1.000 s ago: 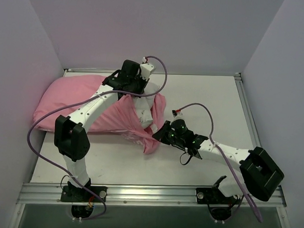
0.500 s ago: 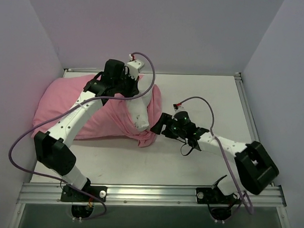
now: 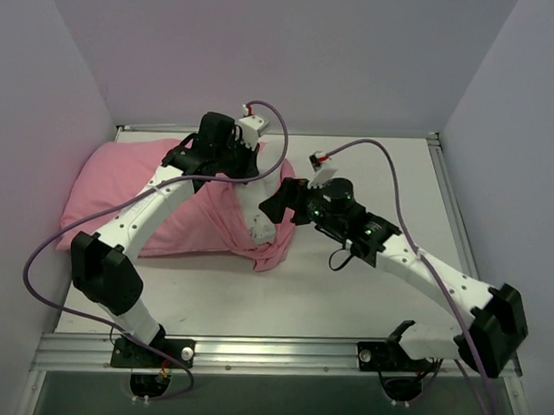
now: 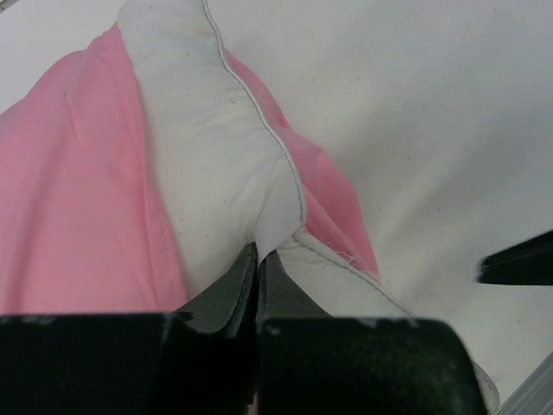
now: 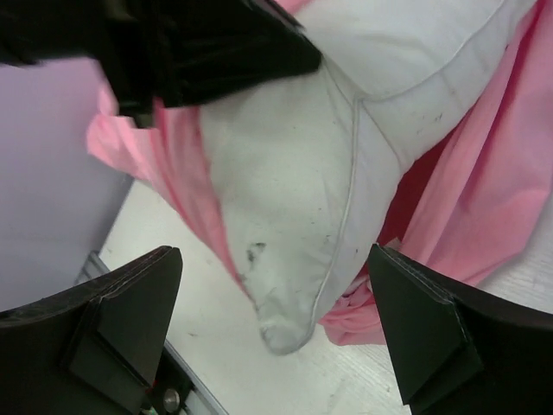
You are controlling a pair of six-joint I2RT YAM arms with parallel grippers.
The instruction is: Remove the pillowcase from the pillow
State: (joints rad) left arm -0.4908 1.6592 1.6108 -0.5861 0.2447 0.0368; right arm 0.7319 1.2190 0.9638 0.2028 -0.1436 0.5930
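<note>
The pink pillowcase (image 3: pixel 132 193) lies bunched at the left of the table, its open end pushed back. A corner of the off-white pillow (image 3: pixel 258 220) sticks out of that opening and hangs down. My left gripper (image 3: pixel 252 177) is above it, shut on a pinch of the pillow (image 4: pixel 216 156), with the pillowcase (image 4: pixel 69 190) beside it. My right gripper (image 3: pixel 275 200) is open just right of the corner. Its fingers (image 5: pixel 130 320) stand wide either side of the dangling pillow (image 5: pixel 294 190) tip without touching. The pillowcase (image 5: pixel 484 199) hangs behind.
Lilac walls close the table (image 3: pixel 365 293) on the left, back and right. A metal rail (image 3: pixel 272 353) with both arm bases runs along the near edge. Purple cables (image 3: pixel 38 263) loop from each arm.
My right gripper has opened and let go of the pillowcase edge, then moved back and up to the exposed pillow corner. The left gripper stays shut on the pillow and has shifted little.
</note>
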